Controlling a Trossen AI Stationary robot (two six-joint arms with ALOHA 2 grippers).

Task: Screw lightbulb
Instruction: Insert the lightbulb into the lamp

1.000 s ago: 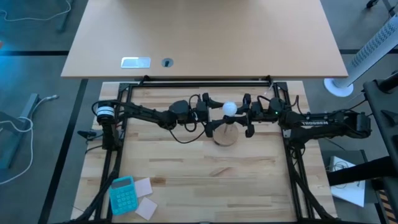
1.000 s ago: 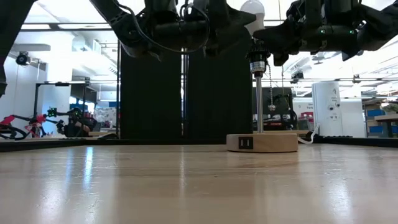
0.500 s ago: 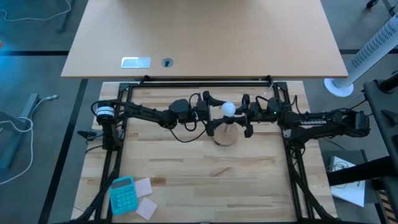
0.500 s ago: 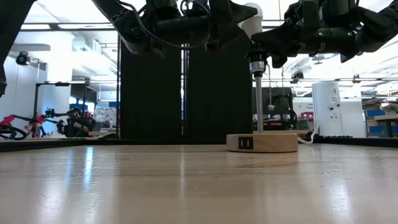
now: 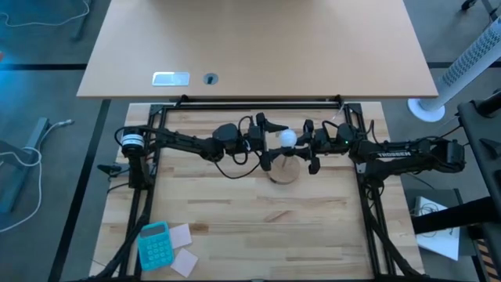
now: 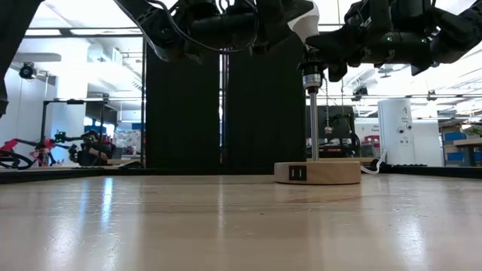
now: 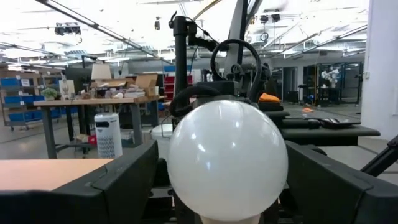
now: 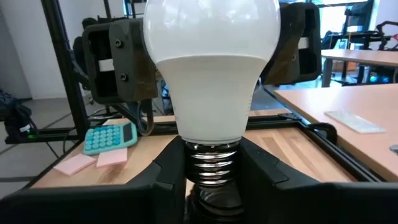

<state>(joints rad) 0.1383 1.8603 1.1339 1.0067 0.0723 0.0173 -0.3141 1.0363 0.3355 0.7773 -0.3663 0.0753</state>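
The lightbulb [image 5: 288, 138] stands upright over the lamp stand [image 6: 317, 172], toward the far edge of the surface and about midway between its left and right edges. Its long axis runs vertical, in line with the thin post [image 6: 313, 124] and the black socket [image 6: 312, 79] below it. In the right wrist view the metal thread [image 8: 213, 163] shows bare above the socket, so by my judgement the bulb is not yet seated.

The left claw [image 5: 266, 141] comes in from the left edge side and is clenched on the white globe, one finger [image 7: 118, 180] on each flank. The right claw [image 5: 310, 146] meets it from the right edge side, lower down, its fingers [image 8: 166, 177] closed around the bulb's metal thread, steadying it.

Both arms are equally near. The coming turn depends on keeping the bulb's axis straight above the socket.
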